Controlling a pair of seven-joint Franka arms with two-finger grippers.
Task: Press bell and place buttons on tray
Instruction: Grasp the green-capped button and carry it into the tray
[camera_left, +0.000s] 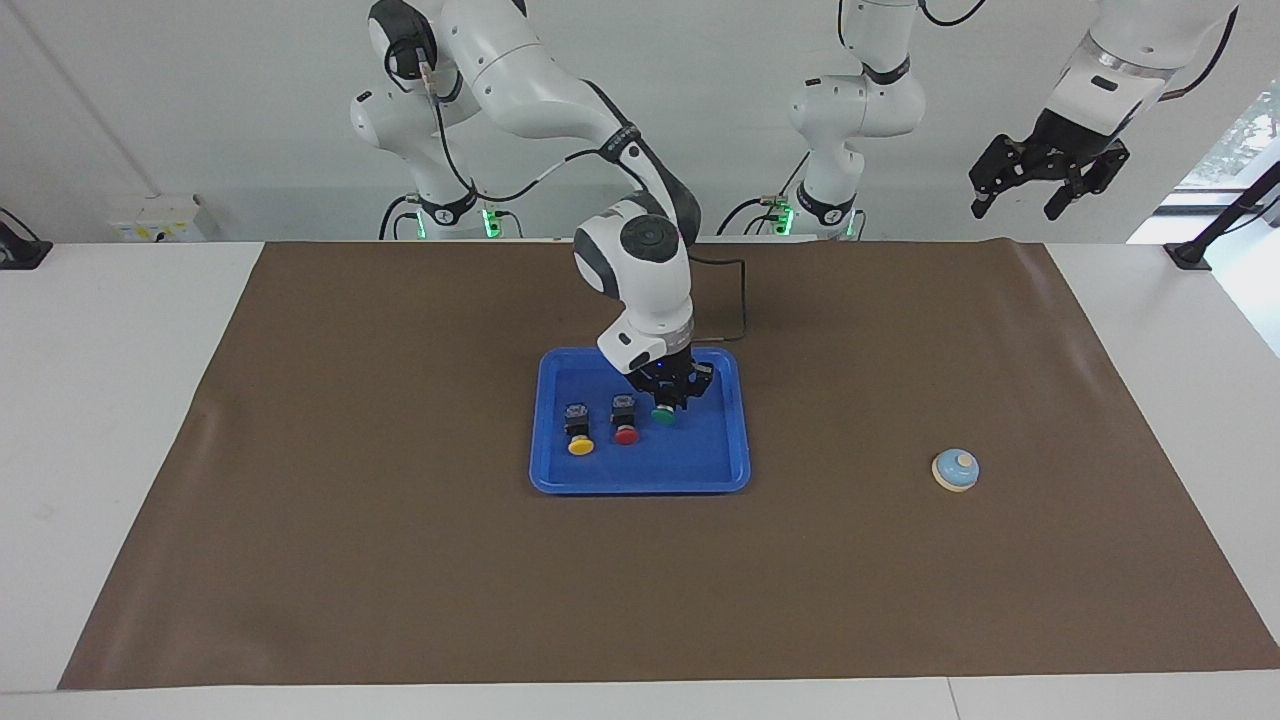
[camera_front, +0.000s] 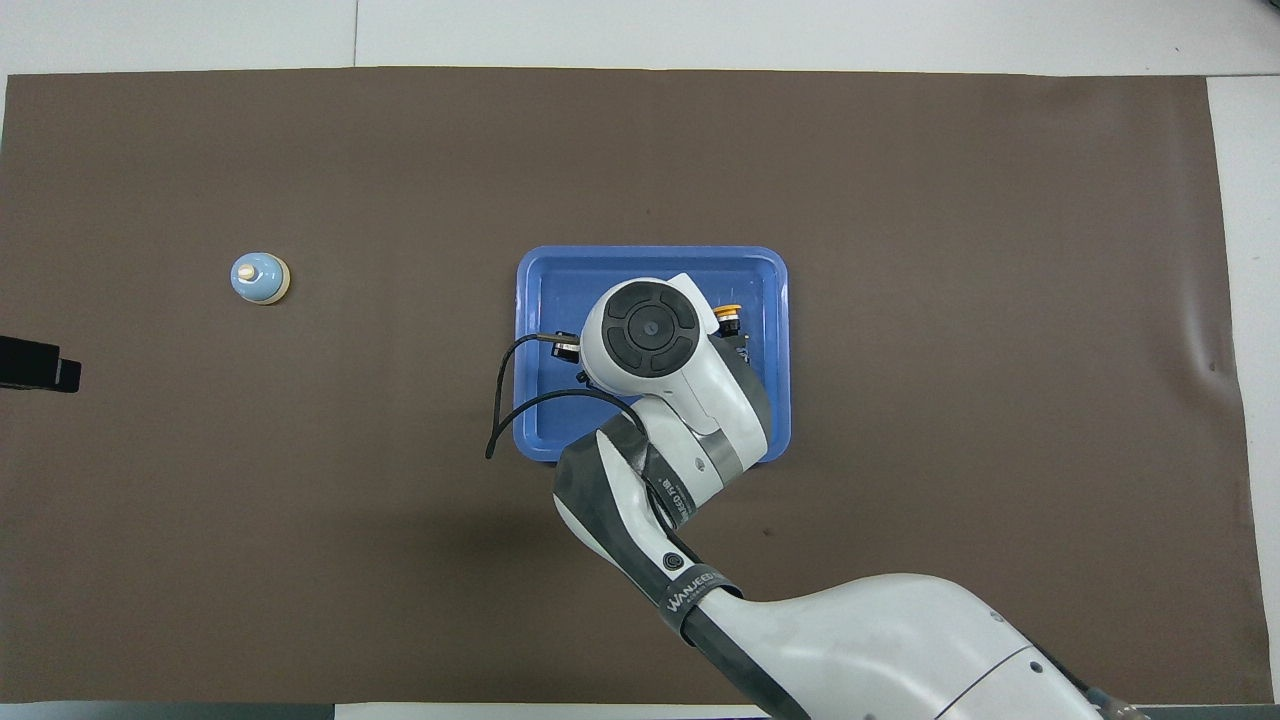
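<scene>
Blue plastic framed the scene: the tray (camera_left: 640, 478) lay at the middle of the brown mat (camera_left: 400, 560) on the surface, and the right hand (camera_left: 670, 398) was down inside it, its fingers closed around the black body of the green button (camera_left: 662, 415), whose cap rested at or just above the tray floor. Whether the button had fully touched down could not be told.

The step in hand looked like the setting down of the last button. Done well, it called for lowering until the button bore its own weight, opening only far enough to let go, then lifting straight up so the fingers did not drag it or knock its neighbour.

In the tray, the red button (camera_left: 625, 420) lay just beside the green one, and the yellow button (camera_left: 579, 430) next along toward the right arm's end, all three in a row with caps pointing away from the robots. From overhead the arm hid most of them; only the yellow cap showed.

The bell (camera_left: 955, 470) stood on the mat well apart from the tray, toward the left arm's end. The left hand (camera_left: 1045, 185) waited high above that end, fingers spread and empty.
</scene>
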